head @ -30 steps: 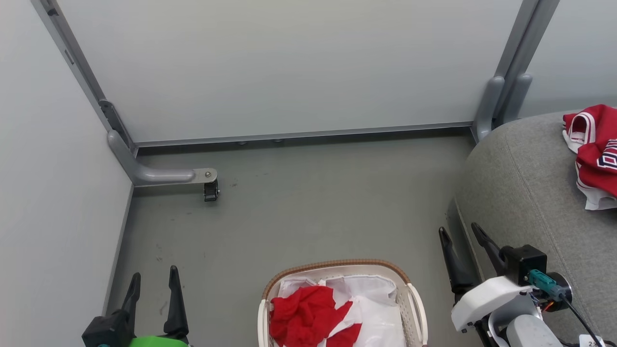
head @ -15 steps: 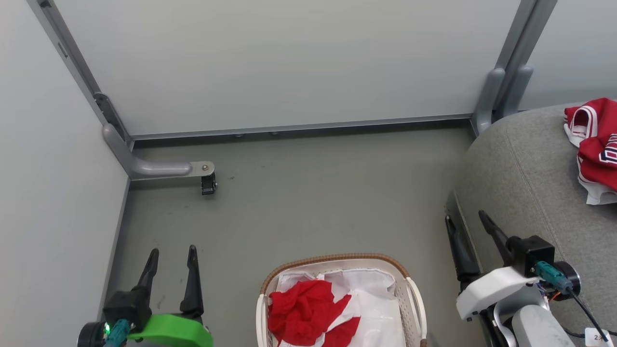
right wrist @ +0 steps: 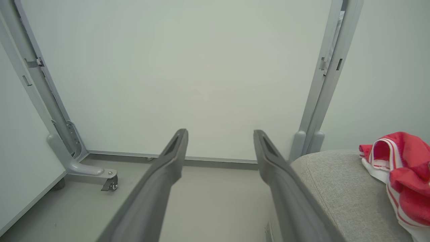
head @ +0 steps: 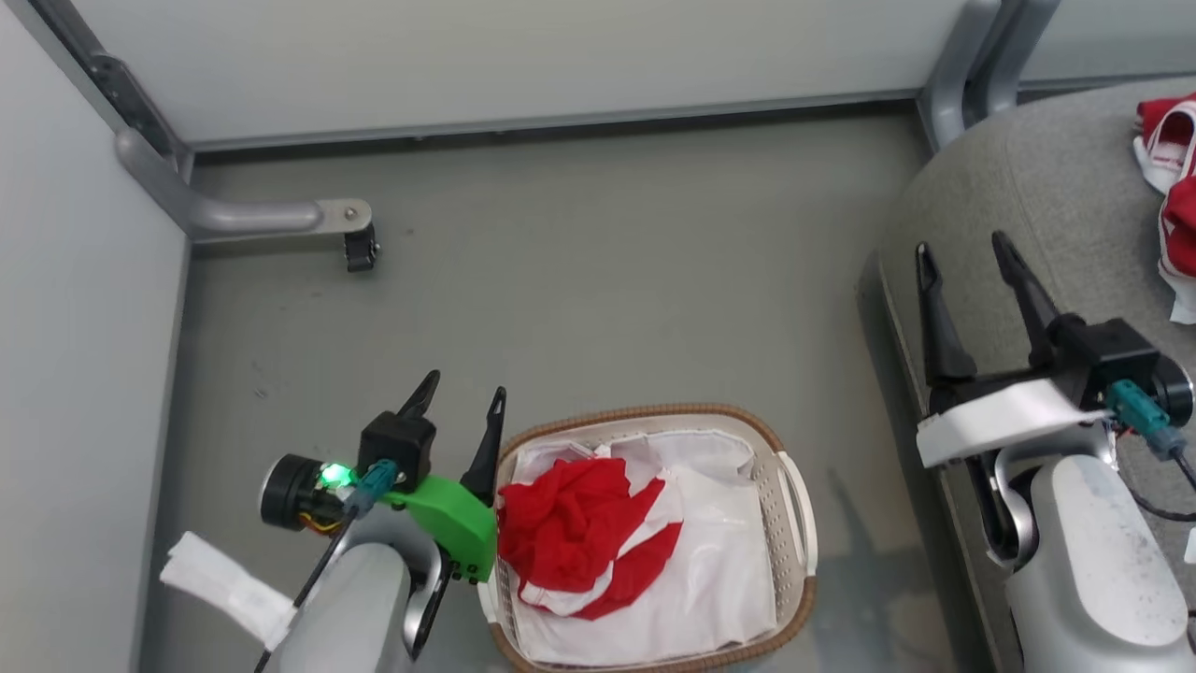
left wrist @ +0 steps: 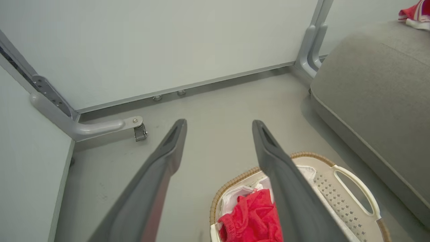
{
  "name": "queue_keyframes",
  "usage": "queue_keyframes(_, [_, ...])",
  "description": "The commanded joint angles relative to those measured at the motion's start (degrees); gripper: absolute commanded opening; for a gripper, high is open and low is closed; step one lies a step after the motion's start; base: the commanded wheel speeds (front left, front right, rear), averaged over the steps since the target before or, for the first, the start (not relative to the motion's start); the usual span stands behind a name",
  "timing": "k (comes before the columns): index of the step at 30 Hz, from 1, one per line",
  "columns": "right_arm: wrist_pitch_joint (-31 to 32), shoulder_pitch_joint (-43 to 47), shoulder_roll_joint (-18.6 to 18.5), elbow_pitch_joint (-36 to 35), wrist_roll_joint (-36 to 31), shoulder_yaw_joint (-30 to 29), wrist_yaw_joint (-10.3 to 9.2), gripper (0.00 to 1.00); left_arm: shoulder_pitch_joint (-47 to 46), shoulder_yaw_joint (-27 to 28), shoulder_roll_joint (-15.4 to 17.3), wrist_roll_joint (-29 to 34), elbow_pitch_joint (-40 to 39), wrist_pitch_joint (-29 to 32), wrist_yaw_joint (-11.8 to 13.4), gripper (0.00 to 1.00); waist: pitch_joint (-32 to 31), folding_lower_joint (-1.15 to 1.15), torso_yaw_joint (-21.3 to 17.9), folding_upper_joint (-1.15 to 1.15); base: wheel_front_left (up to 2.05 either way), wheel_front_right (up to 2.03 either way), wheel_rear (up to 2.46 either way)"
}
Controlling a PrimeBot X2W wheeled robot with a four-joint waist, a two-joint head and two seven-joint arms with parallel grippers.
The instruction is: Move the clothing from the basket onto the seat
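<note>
A crumpled red garment point(head: 570, 533) point(left wrist: 250, 218) lies in the cream basket point(head: 794, 523) point(left wrist: 356, 188) on a white crinkly sheet point(head: 710, 570). My left gripper point(head: 461, 395) point(left wrist: 218, 124) is open just left of the basket's rim, above the floor, nothing between its fingers. My right gripper point(head: 967, 252) point(right wrist: 220, 132) is open beside the front-left edge of the grey seat point(head: 1046, 187) point(right wrist: 339, 195) point(left wrist: 376, 77). A red jersey with white trim point(head: 1173, 178) point(right wrist: 403, 168) point(left wrist: 415, 11) lies on the seat at the far right.
Pale partition walls point(head: 523, 56) close off the back and left. A grey bracket with a small caster point(head: 360, 248) sticks out over the floor point(head: 598, 280) at the back left. A grey post foot point(head: 962, 65) stands by the seat's back corner.
The head camera has tilted down, shifting the whole scene up. My left gripper has come forward and right to the basket's left rim. The right gripper has risen in view beside the seat.
</note>
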Motion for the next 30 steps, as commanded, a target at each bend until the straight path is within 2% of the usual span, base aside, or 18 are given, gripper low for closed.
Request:
queue_keyframes(1, [-0.29,-1.35,-0.17,-0.64,0.13,-0.36,-0.06,1.0,-2.6,-1.72,0.16,0.62,2.12,-0.04,-0.14,1.0,8.38,0.0,-2.38,0.52,0.0,0.0,0.0])
queue_keyframes(9, [-0.3,-6.56,-0.19,-4.54,2.36,0.9,-0.06,1.0,-12.71,-14.12,0.26,2.98,17.66,1.9,-0.27,1.0,20.72,0.0,-6.54,0.52,0.0,0.0,0.0])
queue_keyframes(17, [-0.3,-9.86,-0.14,-7.99,4.12,1.23,-0.06,1.0,-17.42,-22.46,0.3,3.07,24.72,4.32,-0.4,1.0,29.42,0.0,-10.87,0.52,0.0,0.0,0.0])
queue_keyframes(30, [-0.3,-13.05,-0.15,-10.42,7.52,3.78,-0.06,1.0,-22.17,-25.41,0.3,1.93,32.19,5.39,1.21,1.0,35.93,0.0,-13.25,0.52,0.0,0.0,0.0])
